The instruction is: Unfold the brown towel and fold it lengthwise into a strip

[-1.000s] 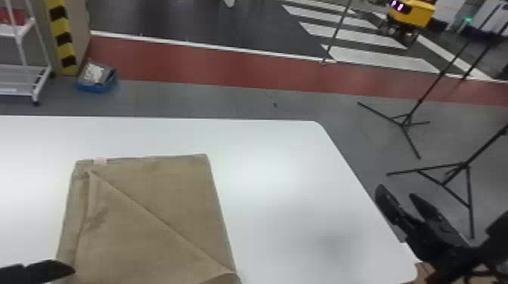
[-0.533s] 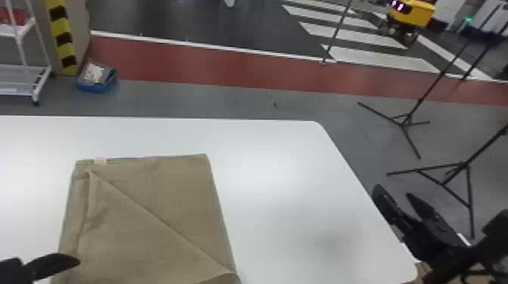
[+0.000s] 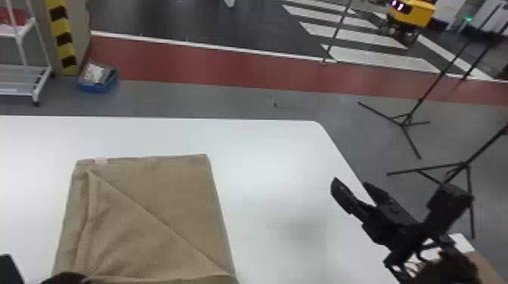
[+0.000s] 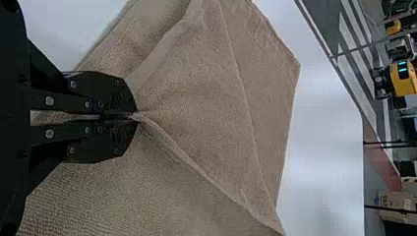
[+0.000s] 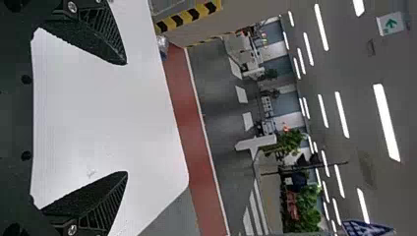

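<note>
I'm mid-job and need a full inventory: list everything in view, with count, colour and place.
Folded cloth towel: one, brown, on the table.
Flat round-cornered table: one, white, in front of the robot.
Shelved metal cart: one, white, far left floor.
Striped column: one, yellow and black, beside the cart.
Small bin: one, blue, floor beside the column.
Tripod stands: at least two, black, floor right of the table.
Wheeled machine: one, yellow, far right.
Ceiling lights: several, white, overhead.
Left gripper: one, black, pinching the towel.
Right gripper: one, black, open, near the table's right edge.
</note>
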Robot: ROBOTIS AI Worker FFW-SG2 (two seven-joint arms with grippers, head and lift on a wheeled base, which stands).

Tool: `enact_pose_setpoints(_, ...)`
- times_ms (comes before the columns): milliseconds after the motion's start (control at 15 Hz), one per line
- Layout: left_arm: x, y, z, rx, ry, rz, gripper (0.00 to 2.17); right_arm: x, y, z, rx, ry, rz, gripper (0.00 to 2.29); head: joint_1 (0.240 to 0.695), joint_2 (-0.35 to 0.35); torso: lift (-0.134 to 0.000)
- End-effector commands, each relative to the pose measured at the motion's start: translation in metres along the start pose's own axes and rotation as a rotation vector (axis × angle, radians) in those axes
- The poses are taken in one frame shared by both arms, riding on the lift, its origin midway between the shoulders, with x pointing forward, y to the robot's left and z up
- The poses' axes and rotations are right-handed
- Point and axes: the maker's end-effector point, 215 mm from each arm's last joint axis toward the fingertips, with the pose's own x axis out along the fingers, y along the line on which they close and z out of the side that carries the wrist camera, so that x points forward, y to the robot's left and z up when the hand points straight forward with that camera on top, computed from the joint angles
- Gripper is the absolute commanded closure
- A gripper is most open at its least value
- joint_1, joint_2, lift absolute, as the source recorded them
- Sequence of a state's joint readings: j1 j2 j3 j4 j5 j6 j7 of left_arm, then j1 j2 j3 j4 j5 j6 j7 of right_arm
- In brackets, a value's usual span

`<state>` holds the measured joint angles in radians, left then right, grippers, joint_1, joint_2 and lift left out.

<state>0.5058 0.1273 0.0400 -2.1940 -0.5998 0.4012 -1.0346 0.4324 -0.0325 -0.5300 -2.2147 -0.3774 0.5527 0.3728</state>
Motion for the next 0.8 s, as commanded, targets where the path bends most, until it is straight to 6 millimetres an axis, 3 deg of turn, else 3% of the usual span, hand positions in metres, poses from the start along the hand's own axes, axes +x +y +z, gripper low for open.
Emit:
enact_pose_setpoints(0,-0.006,0.005,0.023,0.017,-0.047,0.01,1.73,0.043,0.045,-0.022,-0.08,0.121,0.073,0.09,0.695,-0.323,-0.126)
enact_pose_setpoints(200,-0.014,0.009,0.04,0.025,-0.084,0.02,1.73,0.104,0.112,-0.04,-0.176,0.181,0.176,0.09,0.695,-0.249,-0.126)
enact_pose_setpoints(400,-0.016,0.009,0.044,0.031,-0.09,0.017,1.73,0.156,0.173,-0.058,-0.204,0.261,0.276,0.1,0.695,-0.139,-0.126)
enact_pose_setpoints(733,-0.01,-0.002,0.056,0.024,-0.133,-0.018,1.72,0.207,0.227,-0.087,-0.232,0.372,0.344,0.11,0.695,-0.032,-0.126)
